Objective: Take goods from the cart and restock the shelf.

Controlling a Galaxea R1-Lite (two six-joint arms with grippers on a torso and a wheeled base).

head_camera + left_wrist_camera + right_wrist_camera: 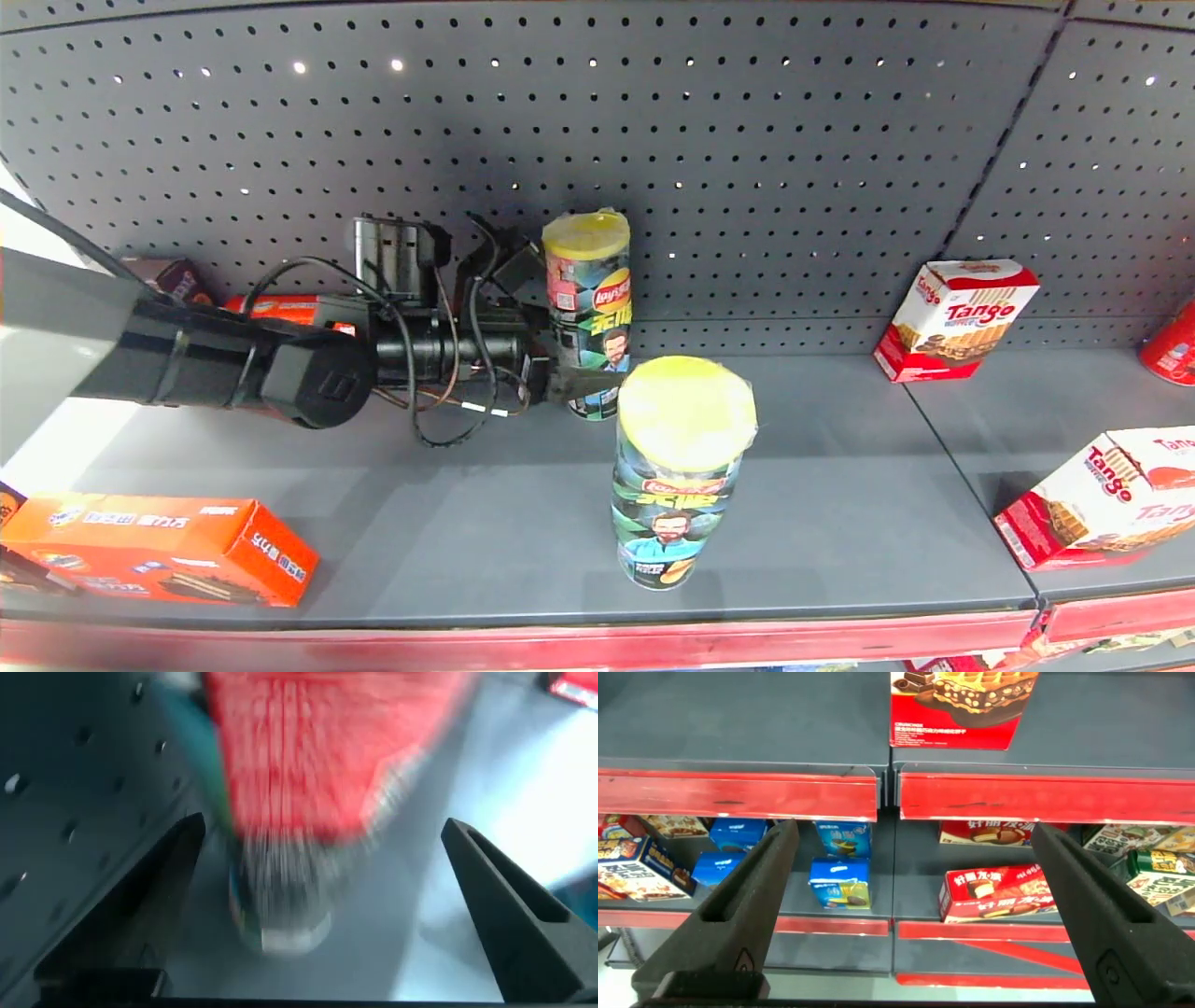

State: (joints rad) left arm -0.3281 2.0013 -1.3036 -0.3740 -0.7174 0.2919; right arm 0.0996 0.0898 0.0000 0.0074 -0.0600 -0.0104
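Observation:
A chip can (588,308) with a yellow lid stands upright at the back of the grey shelf (840,504), close to the pegboard wall. My left gripper (569,331) comes in from the left and straddles this can low down. In the left wrist view the can (318,775) sits blurred between the fingers (168,887), which stand wide apart with gaps on both sides, so the left gripper (322,831) is open. A second chip can (681,467) stands upright nearer the front edge. My right gripper (915,829) is open with nothing in it, facing lower shelves.
An orange box (159,546) lies at the front left, and a red box (280,306) lies behind my left arm. Wafer boxes (952,317) (1102,495) and a red can (1172,345) occupy the right section. Lower shelves hold blue packs (839,873) and red boxes (994,891).

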